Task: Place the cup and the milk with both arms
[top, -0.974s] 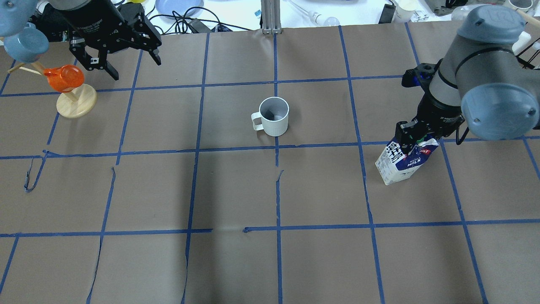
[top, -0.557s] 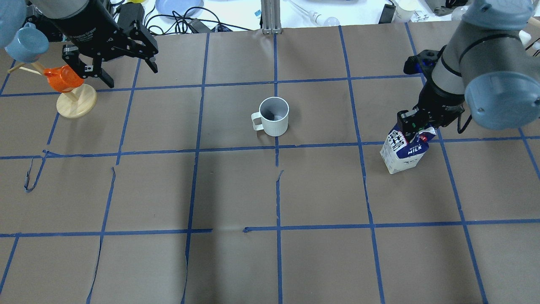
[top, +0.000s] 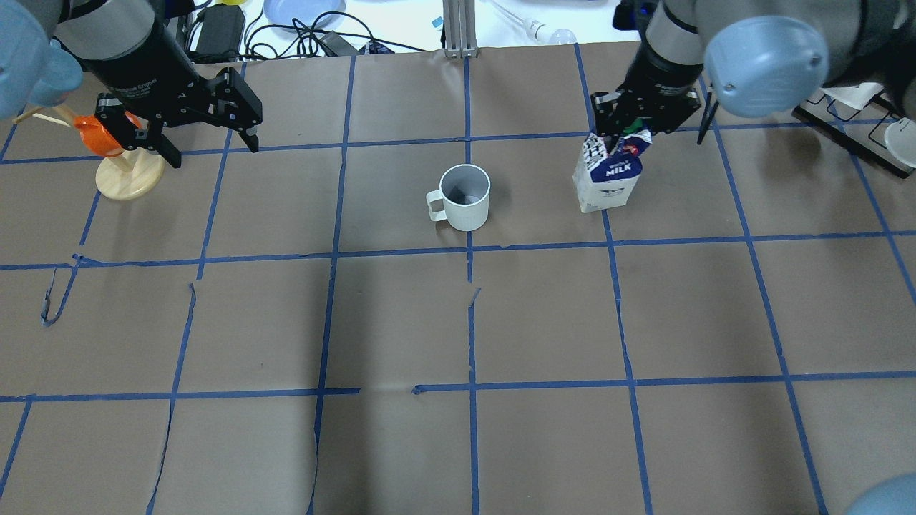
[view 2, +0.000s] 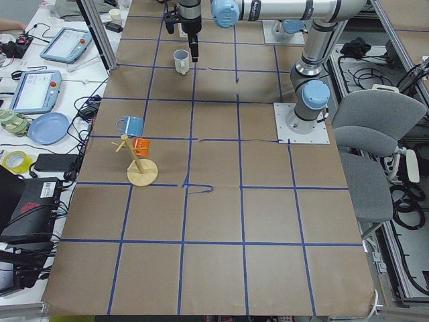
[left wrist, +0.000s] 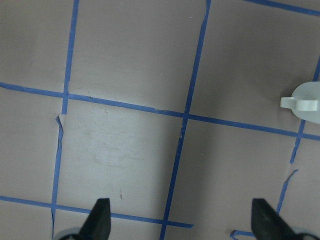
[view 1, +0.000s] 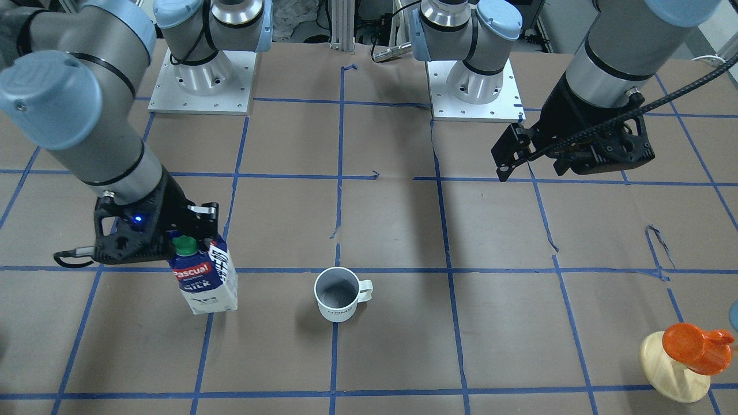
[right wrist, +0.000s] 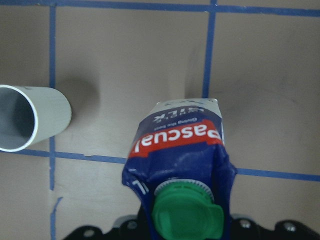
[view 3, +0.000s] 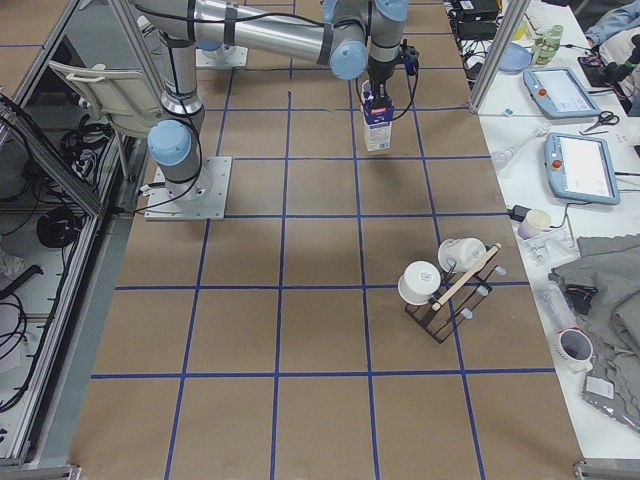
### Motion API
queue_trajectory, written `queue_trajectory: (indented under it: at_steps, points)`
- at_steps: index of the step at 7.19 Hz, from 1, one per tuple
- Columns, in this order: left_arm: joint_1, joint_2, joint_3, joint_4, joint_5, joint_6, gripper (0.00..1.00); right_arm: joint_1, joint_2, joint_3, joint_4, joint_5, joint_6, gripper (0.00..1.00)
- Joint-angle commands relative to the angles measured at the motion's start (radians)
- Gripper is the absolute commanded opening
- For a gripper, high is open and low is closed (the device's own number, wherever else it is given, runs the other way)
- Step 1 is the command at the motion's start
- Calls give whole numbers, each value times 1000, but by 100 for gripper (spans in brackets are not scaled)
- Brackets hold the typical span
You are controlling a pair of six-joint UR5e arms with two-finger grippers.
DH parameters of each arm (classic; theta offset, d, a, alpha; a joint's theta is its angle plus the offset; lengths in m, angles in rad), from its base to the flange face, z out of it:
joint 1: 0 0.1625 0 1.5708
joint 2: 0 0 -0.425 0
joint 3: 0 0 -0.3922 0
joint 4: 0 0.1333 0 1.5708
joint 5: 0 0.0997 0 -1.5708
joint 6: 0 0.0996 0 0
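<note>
The white cup (top: 465,197) stands upright on the brown table, handle to the view's left; it also shows in the front view (view 1: 337,294). The milk (top: 608,175) is a blue and white carton with a green cap (right wrist: 187,215), slightly tilted, to the right of the cup. My right gripper (top: 630,125) is shut on the carton's gable top, also in the front view (view 1: 190,236). I cannot tell if the carton's base touches the table. My left gripper (top: 212,151) is open and empty, hovering far left of the cup; its wrist view (left wrist: 182,222) shows only the cup's handle (left wrist: 305,102).
An orange cup on a wooden stand (top: 129,179) stands just left of my left gripper. A rack with white mugs (view 3: 450,280) stands at the table's right end. Blue tape lines (top: 469,322) cross the table. Cables and clutter lie beyond the far edge (top: 315,28).
My right gripper has carried the milk left and away from the robot, to beside the cup. My left gripper has shifted slightly and stays open. The cup has not moved.
</note>
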Motion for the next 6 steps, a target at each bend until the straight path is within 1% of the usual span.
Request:
queue_trajectory:
  at_steps: [1, 3, 4, 5, 6]
  points:
    - [-5, 1, -6, 2, 1, 8, 100, 104, 78, -36, -59, 11, 187, 8]
    - [-19, 10, -26, 17, 1, 8, 100, 131, 95, -30, -78, 10, 226, 9]
    - [-22, 14, -34, 24, 1, 8, 100, 137, 100, -8, -81, 11, 228, 12]
    - [-22, 17, -37, 31, 0, 9, 100, 146, 100, 13, -127, 11, 231, 12]
    - [-22, 17, -38, 33, 0, 9, 100, 149, 101, 19, -132, 11, 231, 15]
